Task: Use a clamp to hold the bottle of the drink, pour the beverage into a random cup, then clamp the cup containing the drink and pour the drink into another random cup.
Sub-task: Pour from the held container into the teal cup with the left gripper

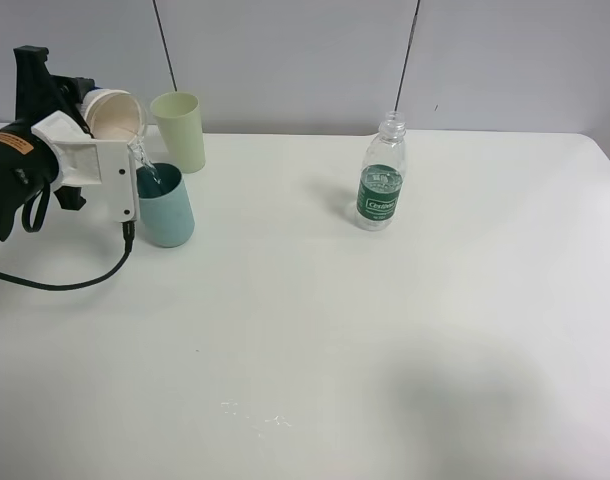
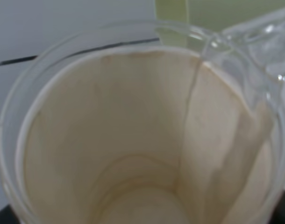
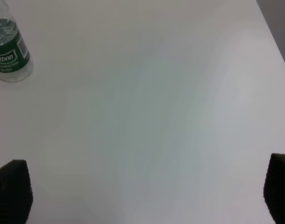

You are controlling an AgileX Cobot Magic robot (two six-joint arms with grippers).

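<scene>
My left gripper (image 1: 105, 128) is shut on a cream cup (image 1: 113, 113), held tilted at the far left. A thin stream of water (image 1: 143, 162) runs from the cup's rim into a teal cup (image 1: 166, 207) standing just below it. The left wrist view looks into the cream cup (image 2: 133, 140), with clear water (image 2: 254, 51) spilling over its lip. The bottle (image 1: 382, 175), uncapped with a green label, stands upright mid-table and also shows in the right wrist view (image 3: 9, 51). My right gripper (image 3: 147, 196) is open over bare table, away from the bottle, and is outside the exterior view.
A pale green cup (image 1: 179, 130) stands upright just behind the teal one, close to the cream cup; its side also shows in the left wrist view (image 2: 217, 14). A few small scuff marks show on the white table, toward the front of the view. A black cable (image 1: 75, 280) loops under the left arm.
</scene>
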